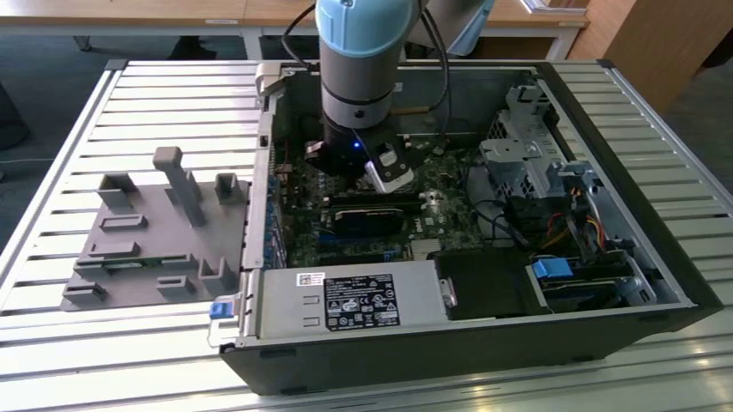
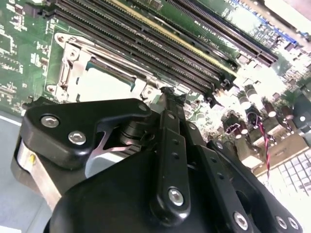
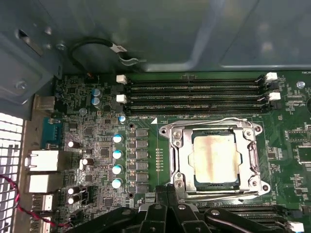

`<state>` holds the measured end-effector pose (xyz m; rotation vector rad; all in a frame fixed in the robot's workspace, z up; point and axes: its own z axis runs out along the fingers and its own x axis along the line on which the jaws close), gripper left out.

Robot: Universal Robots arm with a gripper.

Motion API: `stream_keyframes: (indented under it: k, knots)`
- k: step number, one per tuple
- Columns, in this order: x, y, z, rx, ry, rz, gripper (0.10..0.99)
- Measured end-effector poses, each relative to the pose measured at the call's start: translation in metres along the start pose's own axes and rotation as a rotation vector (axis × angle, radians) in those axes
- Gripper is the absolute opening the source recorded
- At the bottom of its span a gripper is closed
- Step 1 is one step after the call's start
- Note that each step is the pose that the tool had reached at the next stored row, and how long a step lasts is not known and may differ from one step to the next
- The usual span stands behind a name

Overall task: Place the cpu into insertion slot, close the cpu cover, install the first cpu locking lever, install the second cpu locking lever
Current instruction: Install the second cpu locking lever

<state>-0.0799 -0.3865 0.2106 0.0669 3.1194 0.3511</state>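
Cpu [image 3: 215, 161] sits in its socket, the cpu cover [image 3: 214, 130] apparently closed around it; the gripper [image 3: 167, 196], jaws together and empty, hovers just beside the socket's edge.

Cpu [image 3: 215, 162] seated under closed cpu cover [image 3: 178, 160]

Arm [image 1: 360, 51] reaches straight down, wrist vertical; gripper [image 1: 390, 176] hangs low at its end. In second wrist view gripper [image 2: 167, 104] fingers pressed together at tips, nothing between them, linkage folded in
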Motion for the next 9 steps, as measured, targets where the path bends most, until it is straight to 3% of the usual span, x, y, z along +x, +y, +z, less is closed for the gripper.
stream_keyframes:
  k: [6, 9]
  knots:
    - [0.0, 0.0018, -0.008, 0.0, 0.0, 0.0, 0.106]
    - [0.0, 0.0019, -0.0082, 0.0, -0.0002, 0.0, 0.106]
